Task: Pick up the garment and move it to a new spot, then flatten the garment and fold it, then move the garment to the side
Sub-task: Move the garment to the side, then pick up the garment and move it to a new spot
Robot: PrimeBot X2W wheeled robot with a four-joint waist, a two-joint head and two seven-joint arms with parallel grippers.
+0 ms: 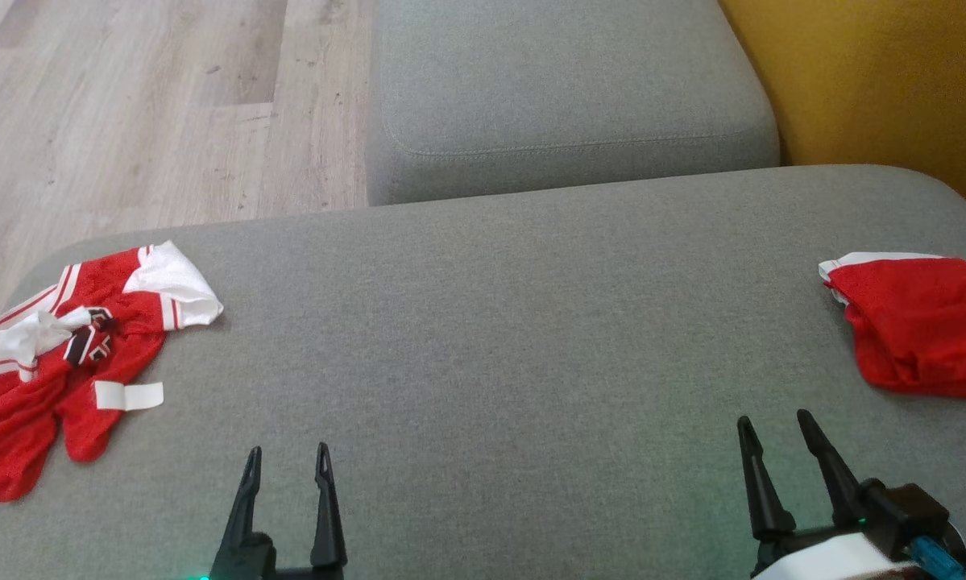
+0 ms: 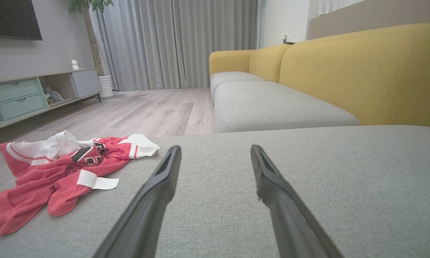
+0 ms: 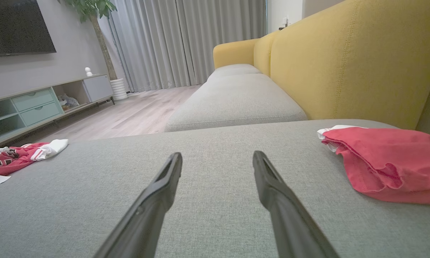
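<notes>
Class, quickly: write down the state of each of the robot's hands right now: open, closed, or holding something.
Left hand: open, holding nothing.
Right hand: open, holding nothing.

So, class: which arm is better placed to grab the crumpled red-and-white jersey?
Probably left: the open left gripper is nearer the jersey; the right gripper is across the cushion, by the other red garment.

Grey sofa cushion [image 1: 563, 97] (yellow backrest [image 1: 877, 80] behind) beside pale wood floor [image 1: 128, 105].
</notes>
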